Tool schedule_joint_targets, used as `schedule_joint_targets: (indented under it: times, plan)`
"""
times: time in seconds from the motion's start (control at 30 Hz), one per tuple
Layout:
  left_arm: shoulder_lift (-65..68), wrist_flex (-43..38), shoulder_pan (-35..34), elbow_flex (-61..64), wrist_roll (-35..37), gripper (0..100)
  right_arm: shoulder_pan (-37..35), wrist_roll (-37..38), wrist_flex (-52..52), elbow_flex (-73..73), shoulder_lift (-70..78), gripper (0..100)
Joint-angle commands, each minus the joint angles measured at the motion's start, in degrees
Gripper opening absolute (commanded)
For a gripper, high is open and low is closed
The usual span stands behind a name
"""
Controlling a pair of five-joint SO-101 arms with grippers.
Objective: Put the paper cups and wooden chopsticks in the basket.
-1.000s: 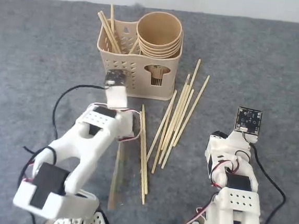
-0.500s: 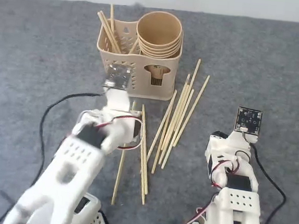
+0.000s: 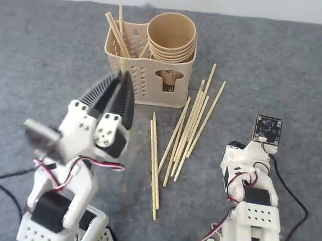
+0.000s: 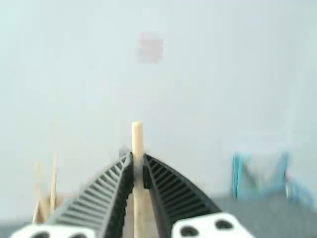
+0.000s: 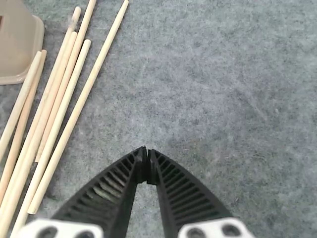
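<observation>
Grey-carpeted bench [image 3: 279, 63], pale wall [image 4: 223, 74] behind. Left claw [image 4: 137, 158], pinched shut on a chopstick [image 4: 137, 135], holds it across the claw's own axis, tip up, near the basket [image 3: 152, 87]. Right claw [image 5: 145, 154] closed, empty, above the bench.

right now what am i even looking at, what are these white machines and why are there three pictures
These are two small white robot arms at a table covered by a grey mat. One picture looks down from above; the other two come from a camera on each arm's wrist. A beige basket holds stacked paper cups and a few chopsticks; loose chopsticks lie beside it. The left gripper, raised by the basket, is shut on a single chopstick. The right gripper is shut on nothing, low over the mat.
</observation>
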Motion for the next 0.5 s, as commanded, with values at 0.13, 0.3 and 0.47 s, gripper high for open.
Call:
schedule_joint_targets:
  times: [0.13, 0.3, 0.47]
  plan:
    - [1.49, -32.53, 0.53, 1.19, -0.44, 1, 0.66, 0.26, -0.84, -0.26, -1.71, 0.8]
    - [11.16, -32.7, -2.55, -6.11, -2.37, 1, 0.66, 0.26, -0.84, -0.26, -1.71, 0.8]
    - [25.41, -42.99, -7.3, -14.9, -3.87, 1, 0.66, 0.26, -0.84, -0.26, -1.71, 0.8]
